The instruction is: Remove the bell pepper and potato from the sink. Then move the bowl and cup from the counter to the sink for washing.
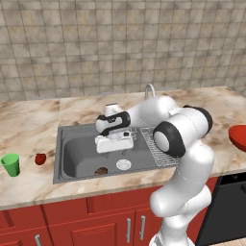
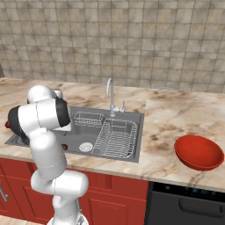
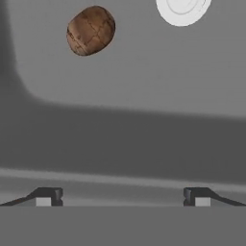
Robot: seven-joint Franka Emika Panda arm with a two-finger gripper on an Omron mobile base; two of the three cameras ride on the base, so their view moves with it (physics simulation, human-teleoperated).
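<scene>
The brown potato [image 1: 101, 170] lies on the floor of the grey sink [image 1: 67, 158], near the front wall and left of the round drain [image 1: 123, 165]. My gripper [image 1: 114, 149] hangs open and empty over the basin, above and behind the potato. Seen from the hand, the potato [image 3: 91, 30] is at the upper left and the gripper [image 3: 122, 197] has its fingertips [image 3: 48, 196] spread wide. The red bell pepper [image 1: 40, 158] rests on the counter left of the sink, beside the green cup [image 1: 10, 164]. The red bowl [image 2: 199, 151] stands on the counter to the right.
A wire dish rack [image 1: 158, 146] fills the right part of the sink, and a curved chrome faucet [image 1: 150, 91] rises behind it. The marble counter [image 1: 29, 125] runs to a tiled wall. A dark appliance front [image 2: 189, 204] sits below the bowl.
</scene>
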